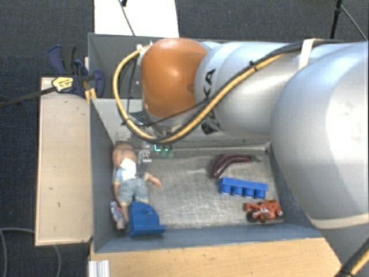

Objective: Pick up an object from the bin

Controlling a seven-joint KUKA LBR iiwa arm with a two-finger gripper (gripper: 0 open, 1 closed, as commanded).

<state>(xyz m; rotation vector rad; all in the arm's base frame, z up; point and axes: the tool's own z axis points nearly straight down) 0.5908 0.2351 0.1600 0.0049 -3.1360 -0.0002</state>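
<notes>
We are hovering the gripper (144, 156) at the bin's far left, just over the head of the doll (130, 180); we cannot tell whether it is open or closed. We are judging this the approach, with descent and closing next. Farther off, a blue moulded piece (144, 219), purple curved toy (228, 163), blue brick (242, 187) and red vehicle (263, 210) are lying on the grey bin floor (184, 203).

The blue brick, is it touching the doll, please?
No, the blue brick lies at the right, well apart from the doll at the left.
</notes>
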